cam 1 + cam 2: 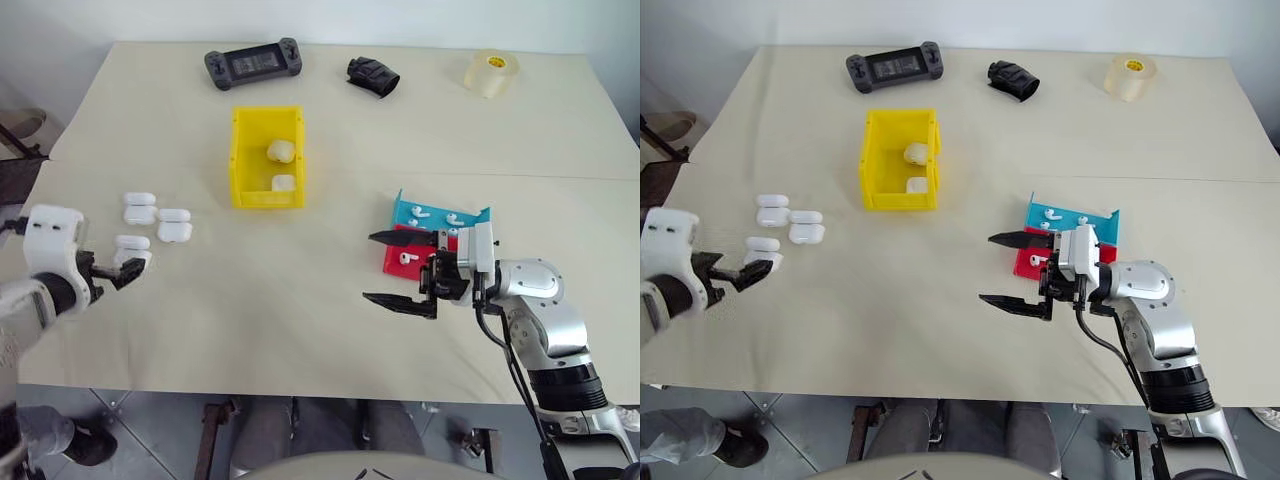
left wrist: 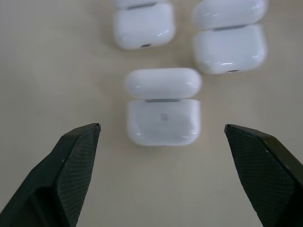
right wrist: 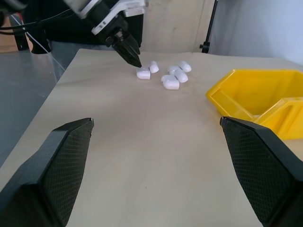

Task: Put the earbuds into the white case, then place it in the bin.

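Left wrist view looks straight down on the nearest white case [image 2: 163, 106], lying open on the cream table [image 1: 330, 320] with its lid flipped back flat and its body toward the camera, centred between the two black fingers of the left gripper [image 2: 163, 137], which stand spread wide on either side with nothing between them. Its shell is glossy, rounded and hard, so it is probably light, stiff and slippery; a grip across the flat sides of the lower body looks safer than one on the hinged lid, which could swing. Two more identical open cases [image 1: 139, 208] lie just beyond it, near enough that a wide finger might nudge them. From the head views this cluster of cases sits at the left side of the table. Well apart on the right, tiny white earbuds [image 1: 418, 212] lie in a blue tray [image 1: 470, 213] and a red tray [image 1: 395, 262]; they are likely hard to pinch. Just in front of those trays hovers the right gripper [image 1: 402, 270], its fingers also spread wide and empty. Between the two groups, farther back, stands the yellow bin [image 1: 240, 160], already holding two white cases. Along the far edge lie a black game console [image 1: 252, 65], a dark crumpled item [image 1: 372, 76] and a roll of tape [image 1: 491, 72], all clear of the working area.
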